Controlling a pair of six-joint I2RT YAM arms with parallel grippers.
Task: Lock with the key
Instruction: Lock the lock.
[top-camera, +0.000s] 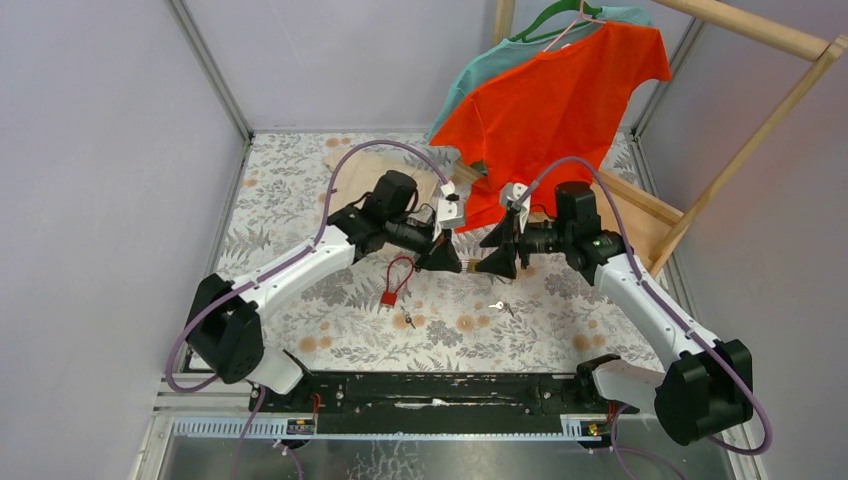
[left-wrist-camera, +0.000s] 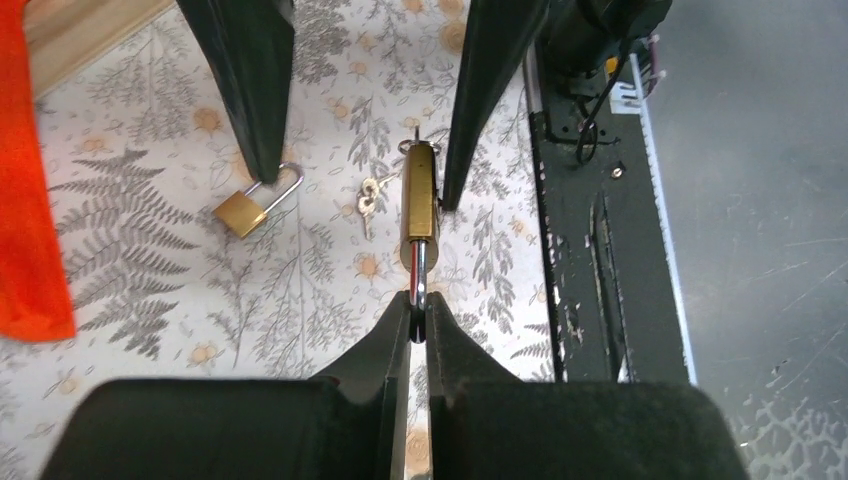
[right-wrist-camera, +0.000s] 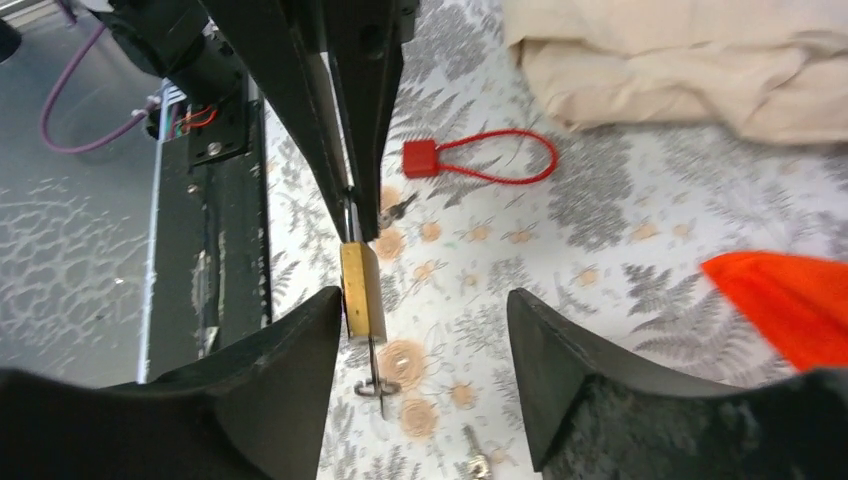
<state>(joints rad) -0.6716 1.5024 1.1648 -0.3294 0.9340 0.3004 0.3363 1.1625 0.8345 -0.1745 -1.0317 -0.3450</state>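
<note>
A brass padlock (left-wrist-camera: 420, 195) hangs in the air between the two arms. My left gripper (left-wrist-camera: 418, 305) is shut on its steel shackle (left-wrist-camera: 421, 272). A small key (right-wrist-camera: 378, 372) with a ring sticks out of the padlock's (right-wrist-camera: 360, 290) bottom end. My right gripper (right-wrist-camera: 425, 300) stands open around that end; its left finger is beside the brass body and the right finger is well away. In the top view the padlock (top-camera: 468, 266) sits between the left gripper (top-camera: 452, 262) and the right gripper (top-camera: 485, 265), above the floral table.
A second brass padlock (left-wrist-camera: 245, 210) and loose keys (left-wrist-camera: 368, 195) lie on the table below. A red cable lock (top-camera: 390, 295) and more keys (top-camera: 497, 306) lie nearby. An orange shirt (top-camera: 560, 110) hangs from a wooden rack (top-camera: 740, 160) at the back right, by a beige cloth (right-wrist-camera: 680, 60).
</note>
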